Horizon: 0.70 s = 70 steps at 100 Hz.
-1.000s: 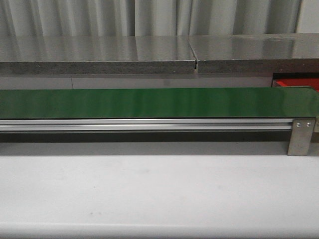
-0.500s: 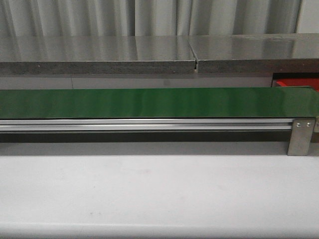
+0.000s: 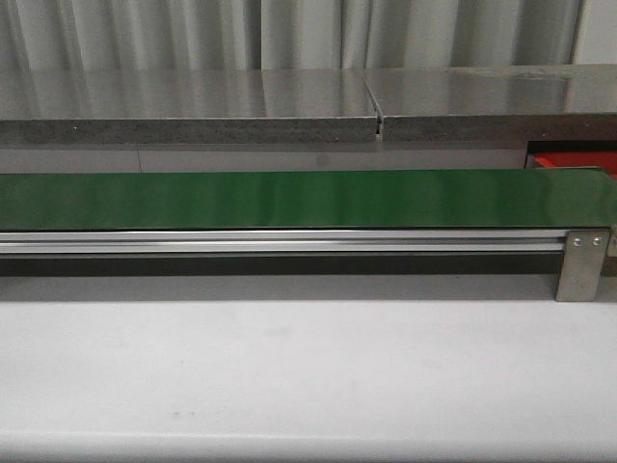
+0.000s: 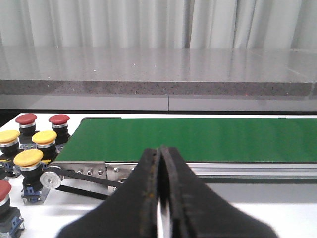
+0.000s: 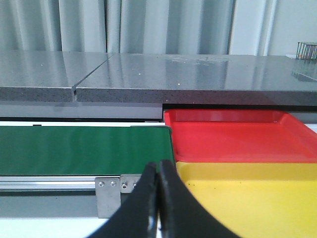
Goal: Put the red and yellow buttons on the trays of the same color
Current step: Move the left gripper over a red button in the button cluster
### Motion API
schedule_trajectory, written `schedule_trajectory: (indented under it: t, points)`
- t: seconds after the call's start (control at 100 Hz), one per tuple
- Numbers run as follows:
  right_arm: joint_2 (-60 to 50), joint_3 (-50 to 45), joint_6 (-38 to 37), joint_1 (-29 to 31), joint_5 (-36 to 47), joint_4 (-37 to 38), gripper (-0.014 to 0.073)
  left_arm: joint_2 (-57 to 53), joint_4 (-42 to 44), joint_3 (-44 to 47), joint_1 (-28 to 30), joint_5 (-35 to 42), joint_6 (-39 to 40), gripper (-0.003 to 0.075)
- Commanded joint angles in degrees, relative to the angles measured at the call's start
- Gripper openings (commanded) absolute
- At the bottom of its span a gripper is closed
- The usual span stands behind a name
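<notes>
In the left wrist view several buttons stand in a group beside the end of the green conveyor belt [image 4: 198, 139]: red buttons [image 4: 59, 119] at the far side, yellow buttons [image 4: 28, 158] nearer. My left gripper [image 4: 160, 151] is shut and empty, in front of the belt's rail. In the right wrist view the red tray [image 5: 233, 136] lies past the belt's other end, with the yellow tray [image 5: 247, 198] next to it on the near side. My right gripper [image 5: 158, 165] is shut and empty, near the yellow tray's corner. The front view shows the bare belt [image 3: 289, 198] and a sliver of the red tray [image 3: 571, 160].
A metal bracket [image 3: 581, 265] ends the belt's rail at the right. A grey counter [image 3: 289, 101] runs behind the belt. The white table [image 3: 308, 376] lies in front. A pulley and black drive band [image 4: 52, 178] sit at the belt's left end.
</notes>
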<state>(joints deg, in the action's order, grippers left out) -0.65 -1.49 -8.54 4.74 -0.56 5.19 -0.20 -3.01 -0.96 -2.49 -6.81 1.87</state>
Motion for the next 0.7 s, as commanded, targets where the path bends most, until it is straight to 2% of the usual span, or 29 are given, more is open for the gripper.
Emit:
schedule_trajectory:
  t: [0.0, 0.25, 0.55, 0.69]
  points:
    - [-0.9, 1.3, 0.3, 0.1, 4.3, 0.5, -0.0074, -1.9, -0.1, -4.2, 0.2, 2.1, 0.4, -0.0020]
    - [-0.9, 1.3, 0.3, 0.1, 4.3, 0.5, -0.0074, 1.2, -0.1, -14.1, 0.2, -13.1, 0.4, -0.0020]
    - [-0.9, 1.3, 0.3, 0.1, 4.3, 0.5, -0.0074, 14.7, 0.0, -21.6, 0.2, -22.2, 0.4, -0.0020]
    - [-0.9, 1.3, 0.3, 0.1, 4.3, 0.5, -0.0074, 23.1, 0.0, -24.3, 0.2, -23.7, 0.4, -0.0020]
